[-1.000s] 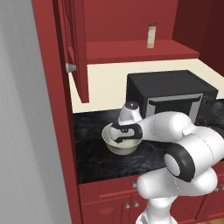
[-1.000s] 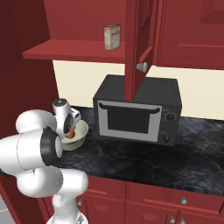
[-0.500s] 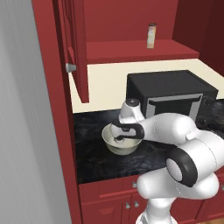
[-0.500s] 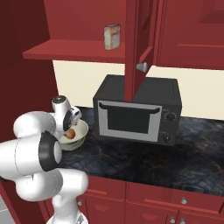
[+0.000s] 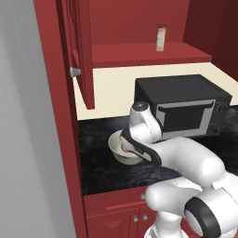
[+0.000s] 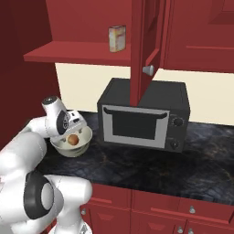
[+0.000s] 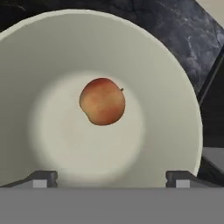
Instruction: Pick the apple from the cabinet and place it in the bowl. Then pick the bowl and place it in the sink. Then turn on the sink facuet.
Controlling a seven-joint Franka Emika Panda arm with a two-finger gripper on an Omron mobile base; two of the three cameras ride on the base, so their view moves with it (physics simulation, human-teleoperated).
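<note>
- Apple (image 7: pixel 102 101) lies loose on the floor of the bowl, touching neither finger.
- Cabinet (image 5: pixel 79 51) door stands open above the dark counter (image 6: pixel 151 164).
- Microwave (image 6: pixel 145 114) sits just beside the bowl.
- Bowl (image 7: pixel 175 100), pale and glossy, rests on the counter.
- Gripper (image 7: pixel 111 177) hangs right over the bowl, jaws spread wide, holding nothing.

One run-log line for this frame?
stage: apple placed | apple: loose in bowl | gripper: open above bowl | bowl: on counter beside microwave | next: grasp bowl
</note>
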